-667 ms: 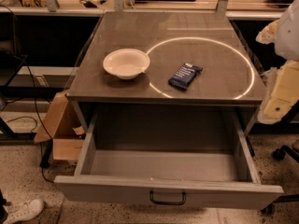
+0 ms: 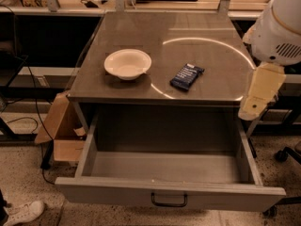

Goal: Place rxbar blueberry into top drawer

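Note:
The rxbar blueberry [image 2: 186, 76], a dark navy bar with white lettering, lies flat on the grey tabletop [image 2: 207, 27], right of centre. The top drawer [image 2: 164, 168] below the tabletop is pulled fully open and its inside is bare; its front panel carries a small dark handle [image 2: 169, 202]. My gripper [image 2: 260, 92], cream-coloured under the white arm housing [image 2: 277, 27], hangs at the table's right edge. It is right of the bar and apart from it, above the drawer's right side wall, and holds nothing that I can see.
A white bowl [image 2: 127, 63] stands on the tabletop left of the bar. A cardboard box [image 2: 59, 126] leans on the floor left of the drawer. A chair wheel [image 2: 282, 154] is at the right. Benches with cables run behind the table.
The arm and gripper have shifted a little to the left, closer to the table's right edge. The bar, bowl and drawer have not moved.

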Tool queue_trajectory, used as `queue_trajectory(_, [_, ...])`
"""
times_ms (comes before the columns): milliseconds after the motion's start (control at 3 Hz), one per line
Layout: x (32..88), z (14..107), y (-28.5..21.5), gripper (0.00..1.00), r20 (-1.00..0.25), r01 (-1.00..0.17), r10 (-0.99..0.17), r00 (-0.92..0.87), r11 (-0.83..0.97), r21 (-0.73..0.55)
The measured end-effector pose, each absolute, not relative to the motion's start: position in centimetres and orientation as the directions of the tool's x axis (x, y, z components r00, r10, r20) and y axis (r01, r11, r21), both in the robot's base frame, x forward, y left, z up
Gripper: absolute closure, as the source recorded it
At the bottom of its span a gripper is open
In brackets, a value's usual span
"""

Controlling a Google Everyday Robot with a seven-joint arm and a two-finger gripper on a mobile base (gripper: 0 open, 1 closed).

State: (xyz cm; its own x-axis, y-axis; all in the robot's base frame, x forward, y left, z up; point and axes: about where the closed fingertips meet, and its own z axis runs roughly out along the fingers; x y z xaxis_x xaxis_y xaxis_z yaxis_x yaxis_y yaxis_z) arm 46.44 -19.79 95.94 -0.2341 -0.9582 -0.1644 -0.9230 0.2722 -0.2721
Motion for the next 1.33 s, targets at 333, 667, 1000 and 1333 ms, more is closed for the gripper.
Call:
queue_trajectory(333, [46.4, 95.9, -19.8, 0.0, -0.164, -0.923, -0.958, -0.234, 0.272, -0.272])
queue_trajectory(667, [46.3, 95.6, -19.3, 0.0, -0.171, -0.914, -0.953, -0.25, 0.29, -0.282])
queue_trajectory(1000, [47.5, 94.6, -17.9, 0.0, -0.17, -0.895, -0.942, -0.291, 0.33, -0.3])
queue_trajectory(1333, [51.0, 92.9, -15.3, 0.0, -0.16, -0.853, -0.906, -0.392, 0.423, -0.305])
